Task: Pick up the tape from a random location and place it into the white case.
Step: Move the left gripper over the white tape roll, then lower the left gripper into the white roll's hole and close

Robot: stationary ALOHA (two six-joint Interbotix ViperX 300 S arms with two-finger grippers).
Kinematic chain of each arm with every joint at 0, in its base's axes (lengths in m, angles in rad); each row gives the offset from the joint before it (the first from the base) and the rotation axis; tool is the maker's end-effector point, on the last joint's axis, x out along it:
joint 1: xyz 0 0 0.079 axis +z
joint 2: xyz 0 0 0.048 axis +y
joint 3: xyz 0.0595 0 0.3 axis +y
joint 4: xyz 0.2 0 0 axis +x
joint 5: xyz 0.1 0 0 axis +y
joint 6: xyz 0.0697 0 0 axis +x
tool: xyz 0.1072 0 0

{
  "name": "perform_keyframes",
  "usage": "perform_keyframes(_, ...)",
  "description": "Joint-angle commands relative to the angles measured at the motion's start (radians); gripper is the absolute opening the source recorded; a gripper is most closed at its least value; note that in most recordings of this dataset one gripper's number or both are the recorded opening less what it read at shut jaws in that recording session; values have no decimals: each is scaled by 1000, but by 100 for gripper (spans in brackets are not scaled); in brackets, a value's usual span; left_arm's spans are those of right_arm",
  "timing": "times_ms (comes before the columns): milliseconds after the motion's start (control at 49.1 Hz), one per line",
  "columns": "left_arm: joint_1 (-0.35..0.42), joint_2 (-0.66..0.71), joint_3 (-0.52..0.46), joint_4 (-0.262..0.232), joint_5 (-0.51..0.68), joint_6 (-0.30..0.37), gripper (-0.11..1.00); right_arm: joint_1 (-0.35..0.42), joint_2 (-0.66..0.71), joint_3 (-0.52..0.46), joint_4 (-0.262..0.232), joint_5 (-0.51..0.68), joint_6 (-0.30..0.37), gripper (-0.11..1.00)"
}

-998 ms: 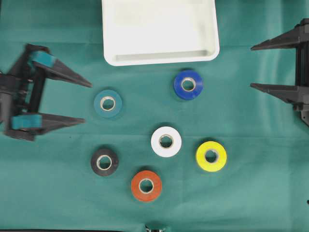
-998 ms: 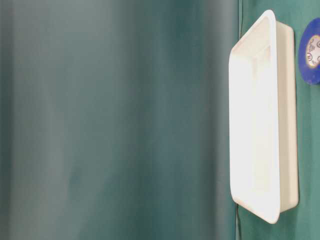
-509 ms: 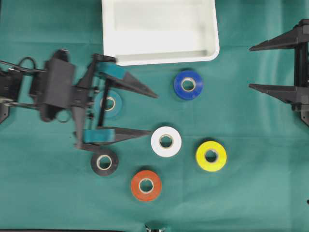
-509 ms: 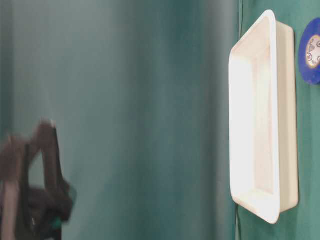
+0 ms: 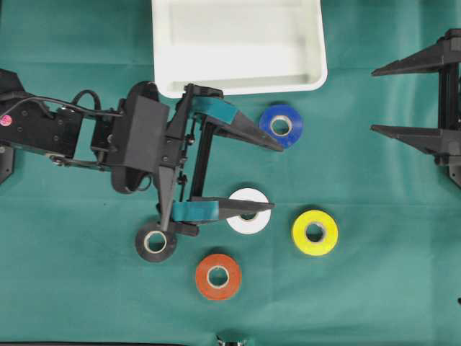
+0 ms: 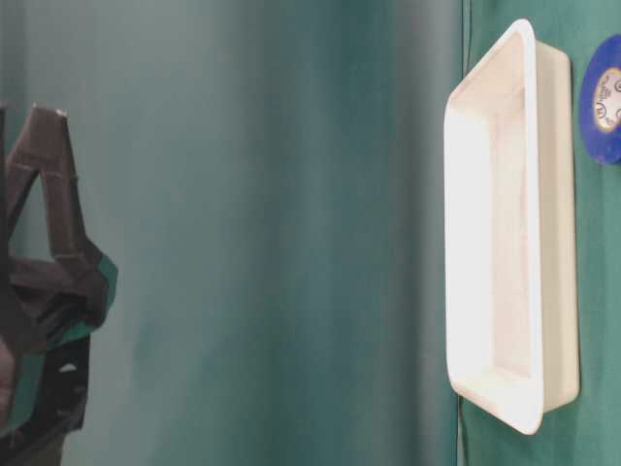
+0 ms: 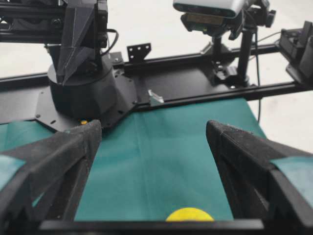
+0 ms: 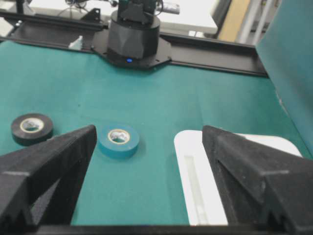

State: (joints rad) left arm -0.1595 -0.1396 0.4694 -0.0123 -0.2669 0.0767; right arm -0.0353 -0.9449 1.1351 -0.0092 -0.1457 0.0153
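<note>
The white case point(image 5: 238, 88) lies at the top middle of the green cloth, with nothing in it that I can see. Several tape rolls lie loose below it: blue point(image 5: 281, 126), white point(image 5: 248, 211), yellow point(image 5: 315, 233), red point(image 5: 218, 277) and black point(image 5: 156, 241). My left gripper point(image 5: 276, 178) hangs open above the cloth, its upper finger pointing at the blue roll and its lower finger overlapping the white roll. A teal roll point(image 8: 119, 139) shows in the right wrist view; in the overhead view the left arm hides it. My right gripper point(image 5: 374, 100) is open at the right edge.
In the left wrist view the open left gripper point(image 7: 152, 128) frames bare cloth, with the yellow roll point(image 7: 190, 214) at the bottom. The table-level view shows the case point(image 6: 505, 223), the blue roll point(image 6: 604, 97) and the left gripper's finger point(image 6: 49, 223).
The left arm has swept right from the table's left edge, passing over the teal roll until its open fingers reach the blue and white rolls. The right arm has not moved.
</note>
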Motion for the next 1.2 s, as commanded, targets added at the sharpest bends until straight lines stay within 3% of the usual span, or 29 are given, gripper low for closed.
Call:
perform_keyframes(0,3,-3,-35,-2,14,-3,99,-2,5,-26,0,-3,0,90)
perform_keyframes(265,14,35,-112,-9,219,-78,99,-2,5,-26,-8,-5,-2,90)
perform_keyframes(693,31,221,-462,-5,914,-103,99,-2,15,-26,-8,6,-2,90)
perform_keyframes(856,29,282,-589,-3,1129,-106,99,-2,18,-26,-8,6,-2,90)
perform_keyframes(998,29,318,-653,-5,1229,-106,99,-2,18,-25,-8,6,-2,90)
perform_keyframes(1182,29,325,-669,6,1259,-129,99,-2,18,-25,-8,6,-2,90)
